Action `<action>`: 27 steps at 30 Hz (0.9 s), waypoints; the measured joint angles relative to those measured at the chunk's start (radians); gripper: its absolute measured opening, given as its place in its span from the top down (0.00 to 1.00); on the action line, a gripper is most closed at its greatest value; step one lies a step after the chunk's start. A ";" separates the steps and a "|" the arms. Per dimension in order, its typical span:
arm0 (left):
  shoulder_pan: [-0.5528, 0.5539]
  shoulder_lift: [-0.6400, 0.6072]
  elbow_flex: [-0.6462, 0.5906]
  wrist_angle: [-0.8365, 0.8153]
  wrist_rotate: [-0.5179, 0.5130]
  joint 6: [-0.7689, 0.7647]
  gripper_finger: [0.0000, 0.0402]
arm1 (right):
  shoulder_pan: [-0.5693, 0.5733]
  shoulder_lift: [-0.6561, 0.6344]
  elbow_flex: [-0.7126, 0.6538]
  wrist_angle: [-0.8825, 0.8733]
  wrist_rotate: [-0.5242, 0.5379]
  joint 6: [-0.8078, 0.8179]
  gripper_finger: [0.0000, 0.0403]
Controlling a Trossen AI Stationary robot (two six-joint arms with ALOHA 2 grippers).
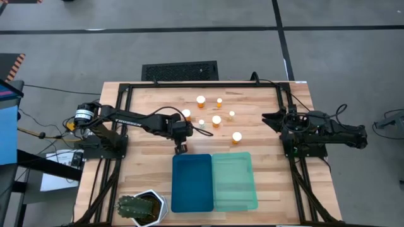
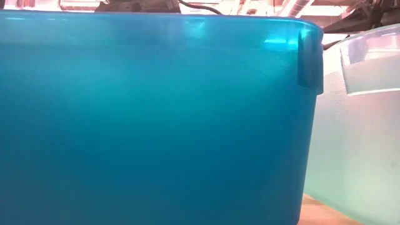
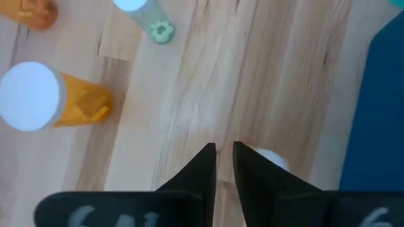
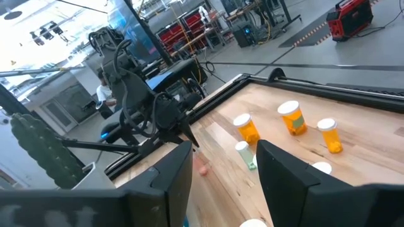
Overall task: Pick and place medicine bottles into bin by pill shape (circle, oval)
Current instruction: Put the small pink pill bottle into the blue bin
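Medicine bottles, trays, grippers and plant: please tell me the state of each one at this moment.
medicine bottles: upright on the wood, white caps on, none in a tray
blue tray: flat on the table, no bottle inside
green tray: beside the blue one, touching it, no bottle inside
left gripper: near the blue tray's far edge, nearly closed, holding nothing visible
right gripper: parked at the table's right side, open
potted plant: upright at the near edge
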 joint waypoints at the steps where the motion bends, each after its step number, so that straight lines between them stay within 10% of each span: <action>1: 0.000 0.000 0.000 0.000 -0.004 -0.007 0.88 | 0.000 0.000 0.000 0.000 0.000 0.000 0.55; 11: 0.000 0.000 0.012 -0.031 0.145 -0.060 0.58 | 0.000 0.000 0.000 -0.003 0.000 -0.002 0.53; 19: -0.002 0.000 0.067 -0.129 -0.025 -0.050 0.27 | 0.000 0.000 0.000 -0.003 0.000 -0.002 0.54; 27: -0.004 0.000 0.069 -0.119 0.107 0.012 0.21 | 0.000 0.000 0.000 -0.021 0.000 0.001 0.53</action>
